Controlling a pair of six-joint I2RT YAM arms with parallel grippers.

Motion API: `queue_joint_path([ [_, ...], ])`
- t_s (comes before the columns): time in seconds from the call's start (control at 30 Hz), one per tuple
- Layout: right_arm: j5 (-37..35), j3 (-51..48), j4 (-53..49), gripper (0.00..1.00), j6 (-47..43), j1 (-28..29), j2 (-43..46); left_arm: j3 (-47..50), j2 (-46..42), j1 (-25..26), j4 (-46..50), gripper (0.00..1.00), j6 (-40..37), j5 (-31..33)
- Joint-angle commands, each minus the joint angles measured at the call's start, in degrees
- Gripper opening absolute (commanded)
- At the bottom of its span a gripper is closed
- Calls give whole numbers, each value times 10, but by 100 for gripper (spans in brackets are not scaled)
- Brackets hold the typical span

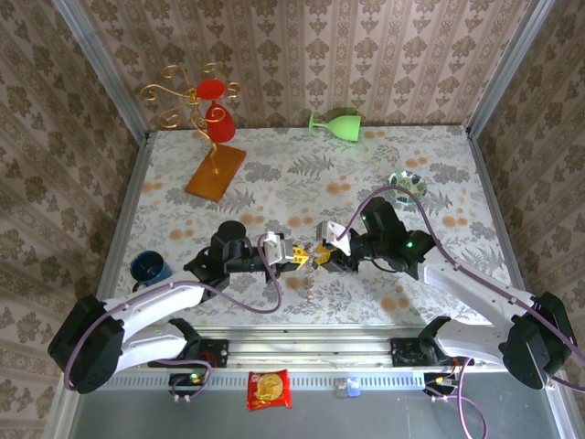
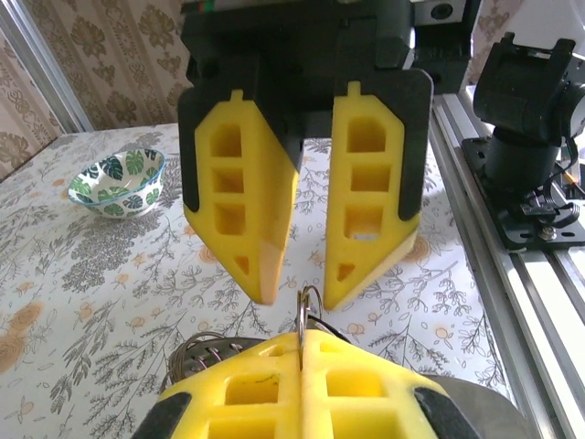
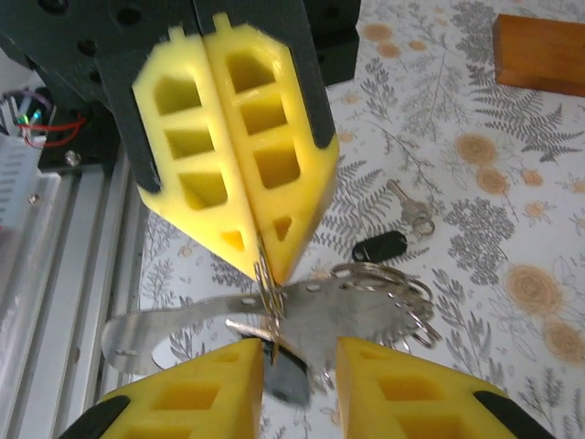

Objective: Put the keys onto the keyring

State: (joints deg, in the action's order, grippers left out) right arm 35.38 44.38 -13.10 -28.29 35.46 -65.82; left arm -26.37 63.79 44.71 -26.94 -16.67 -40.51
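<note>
The keyring (image 3: 320, 315), a flat metal plate with a cluster of split rings at one end, hangs above the tabletop (image 3: 512, 229) between the two arms, its long axis lying crosswise to the line along which the fingers face each other. The left fingers (image 3: 315, 178) are pressed fully together and pinch one thin ring of it edge-on at their very tips, so the plate dangles just below them. The right fingers (image 2: 265, 201) stand directly opposite, tips almost touching the left ones, parted by a moderate gap and gripping nothing; a small dark thing sits in that gap, seen from the right wrist, though whether it is a key I cannot tell. One of the keys (image 3: 379, 245), black-headed, lies flat on the tabletop just beyond the rings, on the side toward the wooden base (image 3: 539, 50), apart from both sets of fingers. Since the left is busy holding the ring, the free right fingers look the likelier pair to fetch it. The left arm (image 1: 155, 306) and right arm (image 1: 475, 288) both reach inward from their bases, wrists turned toward each other over the middle of the table.
</note>
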Motion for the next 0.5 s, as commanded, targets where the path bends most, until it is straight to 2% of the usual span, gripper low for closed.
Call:
queue_joint_path([
  [0.0,40,-20,72,29,52,0,9,11,5,2,-72,0,31,-15],
  [0.17,45,-36,97,27,67,0,15,24,6,2,-92,0,46,-19],
  [0.47,57,-36,112,14,80,0,6,31,18,2,-129,0,65,-26],
])
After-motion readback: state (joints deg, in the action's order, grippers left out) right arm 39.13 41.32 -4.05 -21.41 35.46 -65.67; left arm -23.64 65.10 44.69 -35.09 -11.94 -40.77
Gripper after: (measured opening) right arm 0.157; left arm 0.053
